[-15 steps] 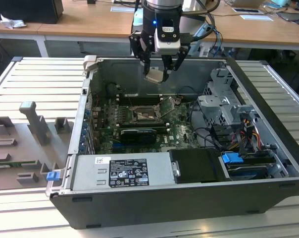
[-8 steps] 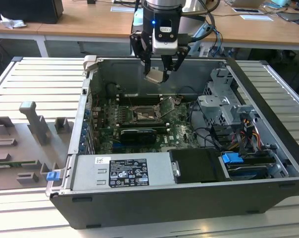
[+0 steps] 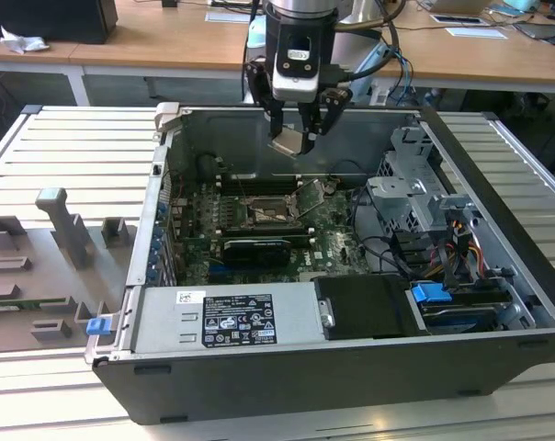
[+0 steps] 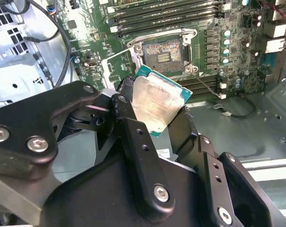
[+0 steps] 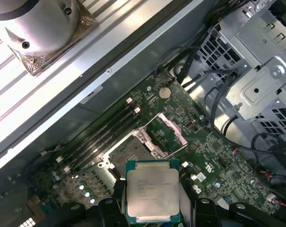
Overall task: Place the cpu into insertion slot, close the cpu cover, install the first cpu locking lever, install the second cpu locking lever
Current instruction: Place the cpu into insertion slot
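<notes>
The tool (image 4: 156, 109) pinches the cpu (image 5: 151, 190) by two opposite edges, probably so that its underside stays free for seating. The chip shows a pale silver lid in a green border and hangs clear above the motherboard (image 5: 214, 156). Beyond it, the insertion slot (image 5: 127, 152) lies bare, its cpu cover (image 5: 170, 128) swung up, inside the open computer case (image 3: 305, 381).

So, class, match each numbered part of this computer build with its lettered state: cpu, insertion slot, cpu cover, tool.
Parts
1. cpu
2. insertion slot
3. cpu cover
4. tool

States
A. swung up, open
B. shut on the cpu
C. empty, contacts bare
D. held above the motherboard

Pairs: 1-D, 2-C, 3-A, 4-B
</notes>
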Controlling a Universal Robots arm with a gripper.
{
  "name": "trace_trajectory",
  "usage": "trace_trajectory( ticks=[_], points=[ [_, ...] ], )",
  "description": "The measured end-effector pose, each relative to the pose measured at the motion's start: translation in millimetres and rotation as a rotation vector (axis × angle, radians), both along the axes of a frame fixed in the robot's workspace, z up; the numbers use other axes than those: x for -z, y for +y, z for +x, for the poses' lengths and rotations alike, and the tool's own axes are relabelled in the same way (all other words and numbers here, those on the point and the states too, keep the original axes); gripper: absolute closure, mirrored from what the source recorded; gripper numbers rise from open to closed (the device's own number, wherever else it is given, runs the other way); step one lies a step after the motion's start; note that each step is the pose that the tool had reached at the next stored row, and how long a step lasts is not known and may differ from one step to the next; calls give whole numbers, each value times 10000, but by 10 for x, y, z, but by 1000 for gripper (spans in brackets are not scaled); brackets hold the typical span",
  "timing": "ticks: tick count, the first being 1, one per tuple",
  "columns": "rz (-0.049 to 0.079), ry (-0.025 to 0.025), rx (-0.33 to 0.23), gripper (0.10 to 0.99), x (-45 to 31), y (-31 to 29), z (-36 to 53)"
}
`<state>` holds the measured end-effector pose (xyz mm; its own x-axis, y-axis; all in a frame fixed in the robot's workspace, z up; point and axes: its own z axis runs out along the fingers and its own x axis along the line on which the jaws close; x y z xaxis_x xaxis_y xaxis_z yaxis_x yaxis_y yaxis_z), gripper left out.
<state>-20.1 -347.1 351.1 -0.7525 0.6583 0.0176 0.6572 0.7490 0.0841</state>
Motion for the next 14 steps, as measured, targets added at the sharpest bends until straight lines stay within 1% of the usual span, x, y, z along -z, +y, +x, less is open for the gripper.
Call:
trace_trajectory(
  ticks=[1, 6, 14],
  points=[
    [0, -1, 180, 549, 0, 0, 0],
    [0, 0, 613, 549, 1, 0, 0],
    [0, -1, 1097, 549, 2, 0, 0]
  ],
)
